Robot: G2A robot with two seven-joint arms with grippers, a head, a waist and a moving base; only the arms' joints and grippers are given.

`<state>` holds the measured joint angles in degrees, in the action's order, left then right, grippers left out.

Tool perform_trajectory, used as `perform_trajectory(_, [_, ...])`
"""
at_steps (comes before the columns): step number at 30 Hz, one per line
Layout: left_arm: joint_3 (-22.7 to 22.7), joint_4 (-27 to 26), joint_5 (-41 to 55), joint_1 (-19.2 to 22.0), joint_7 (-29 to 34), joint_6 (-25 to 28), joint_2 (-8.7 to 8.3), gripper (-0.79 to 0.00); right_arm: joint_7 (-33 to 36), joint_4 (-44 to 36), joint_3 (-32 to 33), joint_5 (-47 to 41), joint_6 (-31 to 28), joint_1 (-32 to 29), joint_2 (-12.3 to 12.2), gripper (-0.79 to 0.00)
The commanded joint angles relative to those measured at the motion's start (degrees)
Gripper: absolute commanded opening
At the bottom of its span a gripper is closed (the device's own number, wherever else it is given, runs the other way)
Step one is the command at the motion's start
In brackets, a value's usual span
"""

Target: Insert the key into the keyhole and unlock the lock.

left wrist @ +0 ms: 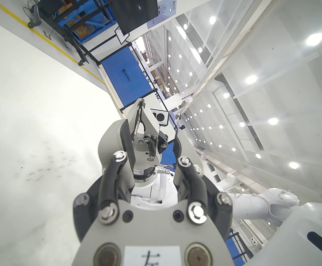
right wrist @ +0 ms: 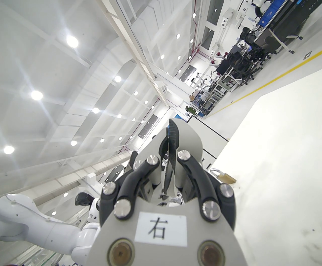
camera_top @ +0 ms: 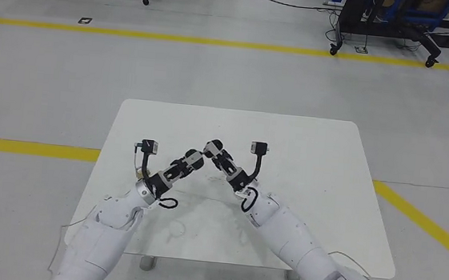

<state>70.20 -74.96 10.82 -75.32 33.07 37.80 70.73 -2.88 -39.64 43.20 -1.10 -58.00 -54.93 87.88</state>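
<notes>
The key [left wrist: 138,118], a thin metal blade with a ring, is pinched in my right gripper [left wrist: 141,105], whose fingers [right wrist: 173,131] are pressed shut on it. A brass padlock [right wrist: 225,177] with a silver shackle is up above the white table [camera_top: 312,148], by the left gripper. My left gripper [left wrist: 151,133] is open with nothing in it and faces the right gripper tip to tip. Both meet above the middle of the table, the left gripper [camera_top: 194,161] and the right gripper [camera_top: 213,149] almost touching.
The table [right wrist: 276,151] is bare around the arms, with faint scuff marks [left wrist: 47,163] on its surface. Yellow floor lines [camera_top: 217,41] run around it. A wheeled black rack [camera_top: 387,26] stands far behind on the right.
</notes>
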Motion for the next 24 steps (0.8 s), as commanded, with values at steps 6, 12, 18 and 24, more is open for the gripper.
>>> perform_trajectory(6, [0.2, -0.7, -2.0, -0.3, -0.8, -0.1, -0.17, -0.511, -0.1, 0.5, 1.1, 2.3, 0.0, -0.1, 0.2, -0.785])
perform_trajectory(12, [0.3, -1.6, -6.6, -0.8, -3.2, -0.5, -0.3, -0.56, 1.7, 1.3, 1.8, 2.2, 0.0, -0.2, 0.4, -0.785])
perform_trajectory(18, [-0.3, -2.4, -10.8, -1.3, -6.2, -1.2, -0.23, -0.591, 3.5, 0.8, 2.6, 1.5, 0.0, -0.7, 0.6, -0.785])
perform_trajectory(24, [-0.5, -2.3, -12.2, -1.2, -7.5, -2.6, -0.22, -0.643, 5.5, 0.2, 3.3, 0.6, 0.0, -1.2, 0.6, -0.785])
